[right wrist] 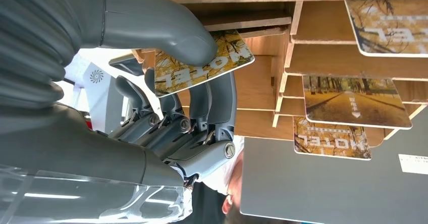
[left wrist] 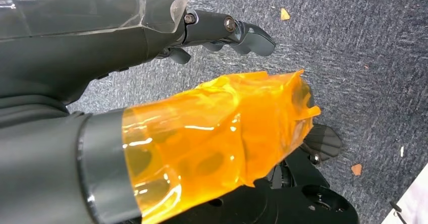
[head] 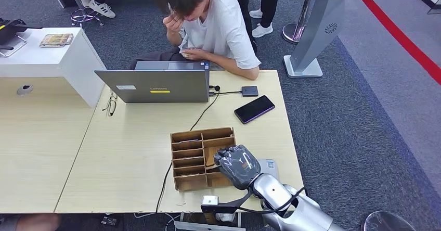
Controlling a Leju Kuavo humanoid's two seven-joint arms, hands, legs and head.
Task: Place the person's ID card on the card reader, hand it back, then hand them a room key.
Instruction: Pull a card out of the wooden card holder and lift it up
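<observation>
Right hand (right wrist: 166,108): autumn-print hotel key card (right wrist: 202,62) pinched by thumb over brown wooden slotted card rack (head: 203,158) near table's front edge. Card to be lifted level, rack walls cleared. Left hand (left wrist: 212,37): nothing held, fingers' state unclear.

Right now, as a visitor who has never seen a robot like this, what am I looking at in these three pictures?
A humanoid robot films itself. The head view looks down on a wooden table where a person sits behind a laptop, beside a phone. The robot's right hand reaches into a wooden card rack. The right wrist camera shows that hand pinching a hotel key card, with more cards in the slots. The left wrist camera shows the left hand over grey carpet, part wrapped in orange film.
</observation>
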